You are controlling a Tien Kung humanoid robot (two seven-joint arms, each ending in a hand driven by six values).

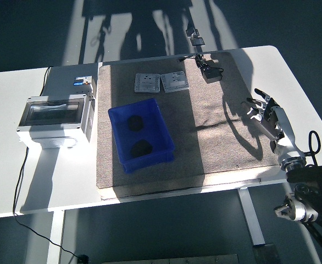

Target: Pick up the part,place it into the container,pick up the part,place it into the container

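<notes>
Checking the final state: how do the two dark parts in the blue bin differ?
The far dark part looks smaller and rounder; the near dark part looks larger and lumpier. The far one lies mid-bin, the near one close to the front wall. Both rest apart inside the blue plastic bin, untouched by any hand.

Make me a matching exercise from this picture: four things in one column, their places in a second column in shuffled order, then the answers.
Things:
1. blue bin
2. two black parts
3. right hand
4. two socket plates

Places:
A. at the mat's far edge, side by side
B. over the mat's right edge, fingers spread, holding nothing
C. on the mat's left half
D. inside the bin

Pairs: 1-C, 2-D, 3-B, 4-A
</notes>
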